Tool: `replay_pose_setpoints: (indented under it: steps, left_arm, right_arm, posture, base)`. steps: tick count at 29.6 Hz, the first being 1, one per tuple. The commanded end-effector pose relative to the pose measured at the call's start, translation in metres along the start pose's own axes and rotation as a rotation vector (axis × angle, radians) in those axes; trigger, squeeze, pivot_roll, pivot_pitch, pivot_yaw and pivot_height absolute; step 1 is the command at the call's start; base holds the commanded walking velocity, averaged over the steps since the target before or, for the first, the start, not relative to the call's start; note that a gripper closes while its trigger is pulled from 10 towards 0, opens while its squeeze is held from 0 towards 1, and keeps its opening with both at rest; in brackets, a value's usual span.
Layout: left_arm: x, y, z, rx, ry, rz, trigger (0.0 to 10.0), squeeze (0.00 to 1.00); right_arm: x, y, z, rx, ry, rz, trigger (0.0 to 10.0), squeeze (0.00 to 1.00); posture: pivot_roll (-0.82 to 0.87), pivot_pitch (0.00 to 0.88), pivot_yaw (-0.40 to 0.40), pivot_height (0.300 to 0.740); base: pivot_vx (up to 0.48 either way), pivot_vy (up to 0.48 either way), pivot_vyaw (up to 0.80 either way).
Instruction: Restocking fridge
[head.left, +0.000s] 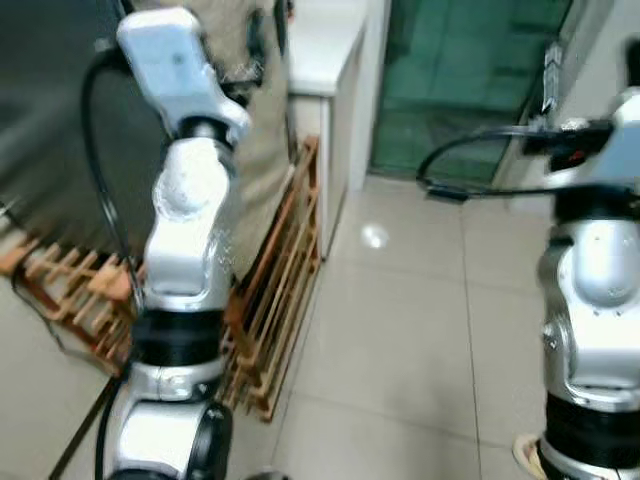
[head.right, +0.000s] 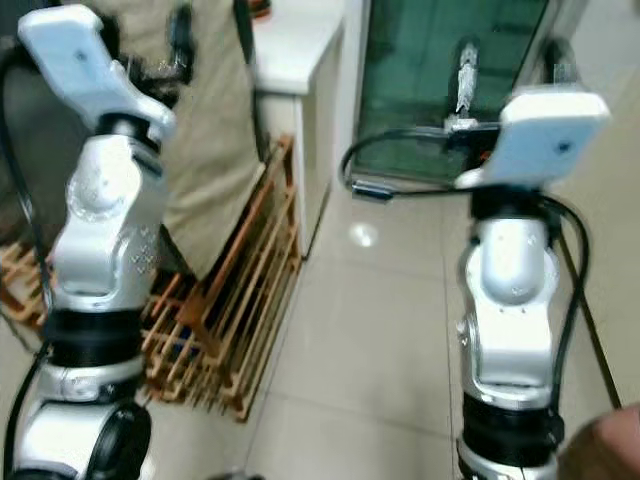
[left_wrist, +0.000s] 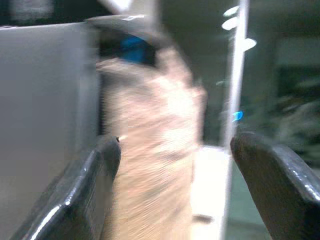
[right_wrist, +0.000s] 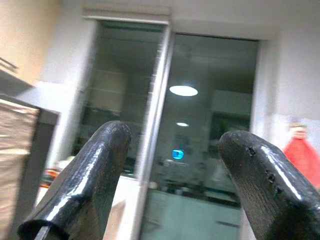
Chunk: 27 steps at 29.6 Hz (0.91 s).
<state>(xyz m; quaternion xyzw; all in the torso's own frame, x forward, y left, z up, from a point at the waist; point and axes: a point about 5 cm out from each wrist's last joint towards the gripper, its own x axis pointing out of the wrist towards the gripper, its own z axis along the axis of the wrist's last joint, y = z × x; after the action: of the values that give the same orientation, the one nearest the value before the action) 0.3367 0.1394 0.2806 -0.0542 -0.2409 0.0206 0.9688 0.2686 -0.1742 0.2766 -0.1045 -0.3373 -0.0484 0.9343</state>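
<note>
My left arm (head.left: 190, 200) and right arm (head.right: 515, 270) are both raised in front of me, and the views are blurred. In the left wrist view my left gripper (left_wrist: 174, 145) is open with nothing between its fingers; it faces a beige cloth (left_wrist: 150, 165) hanging beside a dark grey panel (left_wrist: 45, 115). Seen from the right wrist, my right gripper (right_wrist: 175, 135) is open and holds nothing, pointing at a tall glass door (right_wrist: 200, 150). I cannot make out any goods for the fridge.
A wooden slatted rack (head.left: 280, 300) leans on the floor by the beige cloth (head.left: 255, 130). A white cabinet (head.left: 330, 60) stands behind it, next to the green glass door (head.left: 460, 80). Pale floor tiles (head.left: 400, 340) stretch ahead between my arms.
</note>
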Motion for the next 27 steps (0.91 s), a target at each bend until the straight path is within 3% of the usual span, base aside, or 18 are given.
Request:
replay_pose_setpoints:
  steps: [1,7,13,16,20,27]
  left_arm:
    - [-0.003,0.000,-0.005,0.010,0.026,-0.003,10.0,0.00]
    - [-0.009,0.000,-0.012,0.030,0.049,0.005,10.0,0.00]
    - [-0.009,-0.008,-0.011,0.029,0.040,-0.055,10.0,0.00]
    - [-0.013,-0.024,-0.027,0.013,0.113,-0.156,10.0,0.00]
    - [-0.005,-0.032,-0.047,0.006,0.184,-0.140,10.0,0.00]
    - [0.006,-0.035,-0.059,0.009,0.227,-0.129,10.0,0.00]
  right_arm:
    - [-0.004,-0.004,-0.005,0.004,0.030,-0.006,10.0,0.00]
    - [-0.011,0.000,-0.014,0.026,0.083,0.012,10.0,0.00]
    - [-0.012,0.001,-0.019,0.015,0.101,0.034,10.0,0.00]
    - [-0.016,0.001,-0.025,0.018,0.134,0.029,10.0,0.00]
    - [-0.021,0.001,-0.032,0.031,0.176,0.019,10.0,0.00]
    - [-0.030,-0.001,-0.037,0.049,0.222,0.012,10.0,0.00]
  posture:
    - [-0.19,0.000,0.030,0.740]
    - [-0.18,0.000,0.026,0.740]
    - [-0.18,0.000,0.024,0.740]
    - [-0.18,0.000,0.021,0.740]
    - [-0.18,0.000,0.025,0.740]
    - [-0.21,0.000,0.047,0.740]
  base:
    - [0.000,0.000,0.78]
    - [0.000,0.000,0.78]
    - [0.000,0.000,0.00]
    - [0.000,0.000,0.00]
    - [0.000,0.000,0.00]
    - [0.000,0.000,0.00]
